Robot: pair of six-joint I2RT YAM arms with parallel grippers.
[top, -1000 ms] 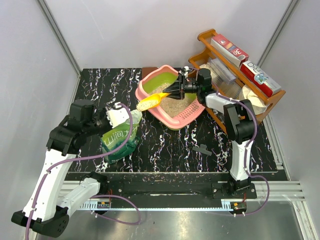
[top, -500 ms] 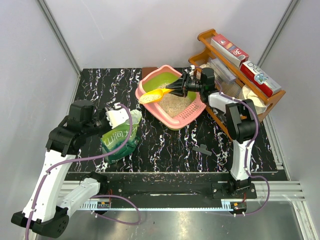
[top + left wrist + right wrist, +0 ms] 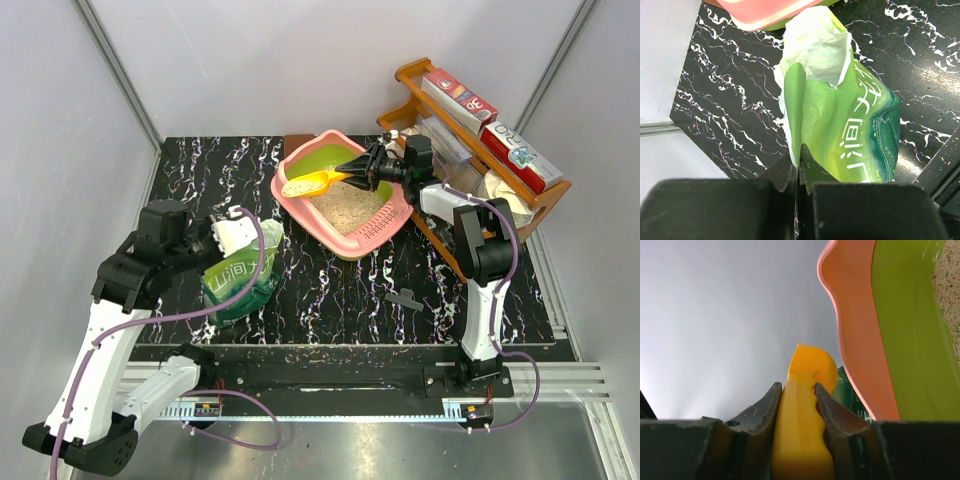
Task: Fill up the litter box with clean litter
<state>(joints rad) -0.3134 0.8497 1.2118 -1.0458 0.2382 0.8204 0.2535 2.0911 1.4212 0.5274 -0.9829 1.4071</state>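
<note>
**sandy_paws:** Quick rundown of where we are. On the black marbled table we've got the litter box sitting at the far side, right beside the wooden rack, which puts it in easy reach of the right arm. Clean litter covers the near part of its floor. The far end looks bare green, so we'd call it partly filled.

**yam_fan:** Agreed. The green bag sits by the left arm, and the left gripper is pinched together on the bag's torn top edge. We reckon that's to hold the mouth open for scooping.

**sandy_paws:** The right gripper is clamped on the handle of the yellow scoop. The bowl is over the box's left rim, roughly level, with what looks like a pale load in it. We'd guess a tip comes next.
</note>
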